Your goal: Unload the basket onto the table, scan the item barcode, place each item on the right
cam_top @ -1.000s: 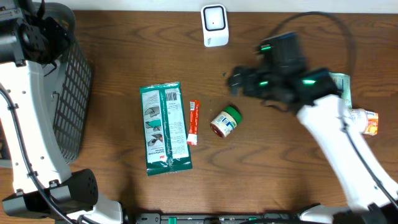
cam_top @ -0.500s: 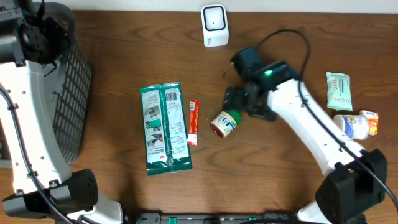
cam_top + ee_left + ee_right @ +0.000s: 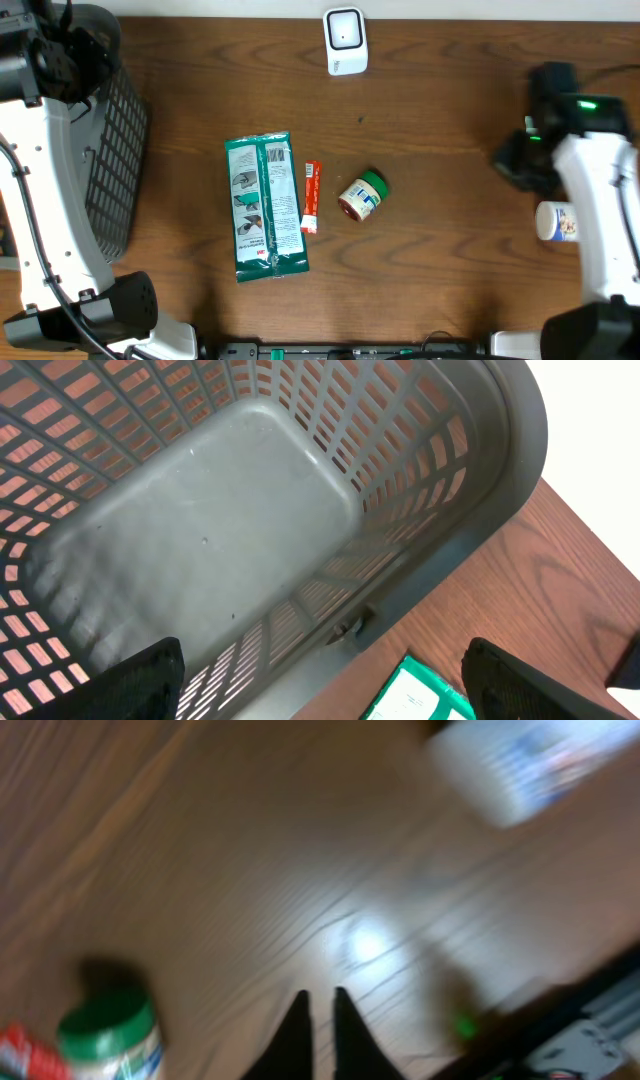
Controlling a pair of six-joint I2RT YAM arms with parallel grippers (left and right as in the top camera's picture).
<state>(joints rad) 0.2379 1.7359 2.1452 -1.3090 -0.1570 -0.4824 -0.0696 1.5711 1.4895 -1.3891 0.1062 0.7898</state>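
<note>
Left arm [image 3: 45,180] — white links, black base joint [image 3: 125,300]. Right arm [image 3: 600,200] white too, black wrist housing [image 3: 555,90], green light [image 3: 587,103]. Fingers [image 3: 295,1035] black, tapered.

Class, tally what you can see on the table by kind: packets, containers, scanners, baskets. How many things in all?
Packets: 2 (green packet, red sachet)
Containers: 2 (jar, bottle)
Scanner: 1
Basket: 1
Total: 6
</note>
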